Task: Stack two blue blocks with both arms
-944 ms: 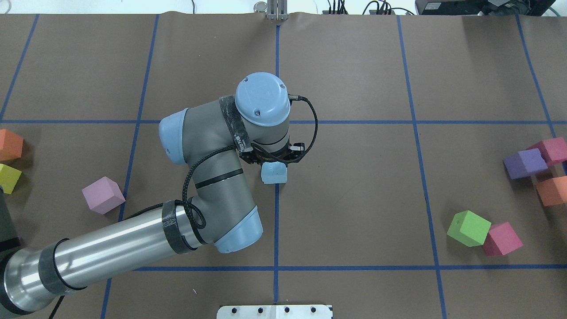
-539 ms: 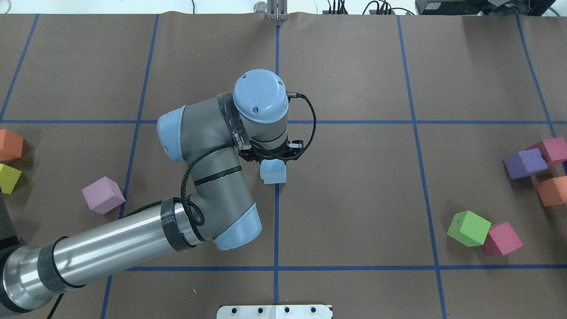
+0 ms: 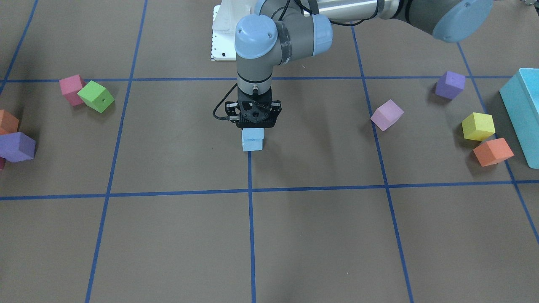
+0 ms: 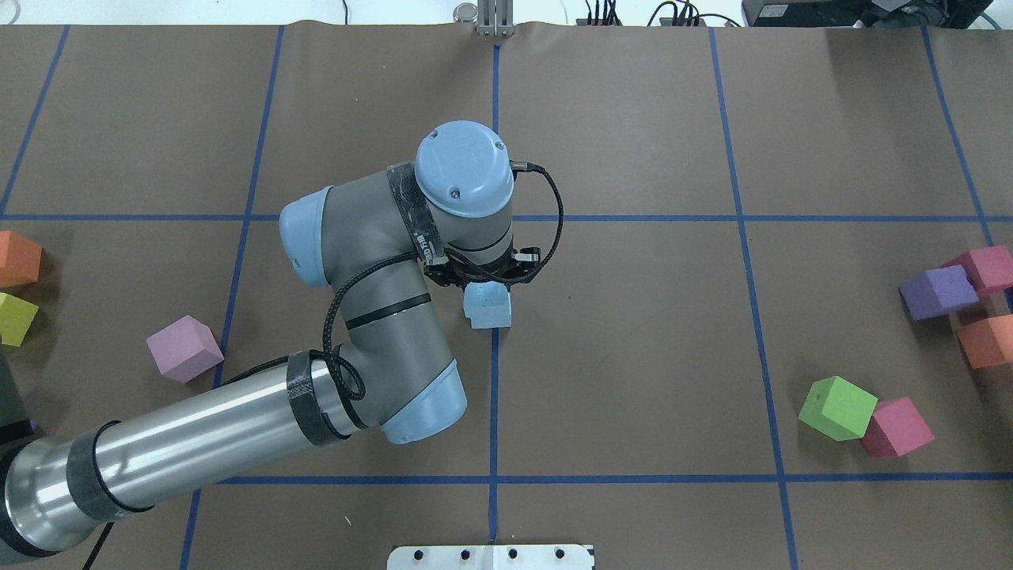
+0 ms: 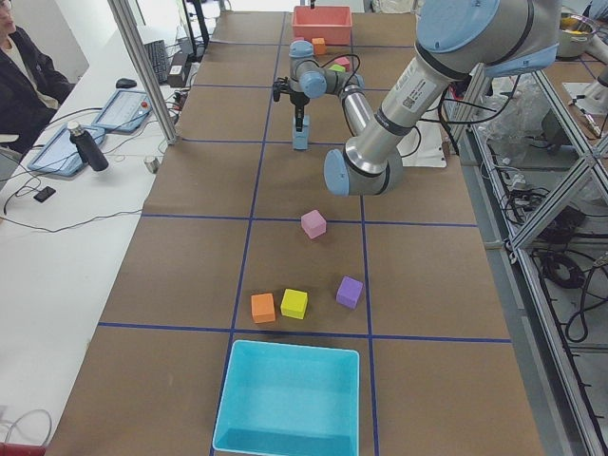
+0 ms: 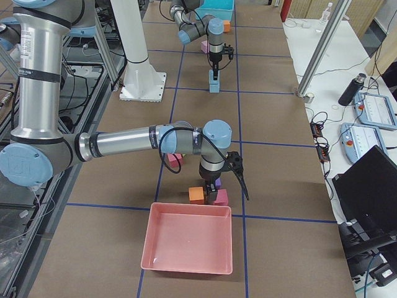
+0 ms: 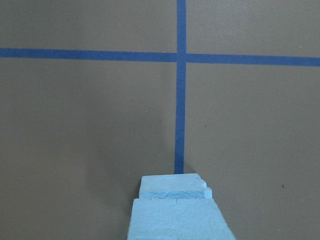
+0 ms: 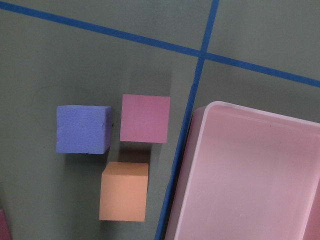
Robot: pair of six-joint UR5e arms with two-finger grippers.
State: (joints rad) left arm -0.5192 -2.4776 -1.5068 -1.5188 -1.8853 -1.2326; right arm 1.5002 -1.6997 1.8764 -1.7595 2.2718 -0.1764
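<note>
Two pale blue blocks stand stacked on the centre tape line (image 4: 488,310) (image 3: 252,144), and the stack also shows in both side views (image 5: 300,138) (image 6: 214,85). My left gripper (image 4: 484,283) (image 3: 252,127) points straight down over the top block, jaws closed on it. The left wrist view shows the upper block (image 7: 180,222) close below and the lower block (image 7: 172,186) jutting out behind it. My right gripper (image 6: 240,183) hovers far off by the pink bin. I cannot tell if it is open or shut.
A pink cube (image 4: 184,348), a yellow one (image 4: 14,317) and an orange one (image 4: 16,257) lie left. Green (image 4: 837,408), magenta (image 4: 897,427), purple (image 4: 938,291) and orange (image 4: 985,340) cubes lie right. A turquoise bin (image 3: 524,113) and a pink bin (image 6: 189,239) stand at the table ends.
My left wrist has shifted slightly while the lower blue block has stayed in place, so more of the top block shows below the gripper.
</note>
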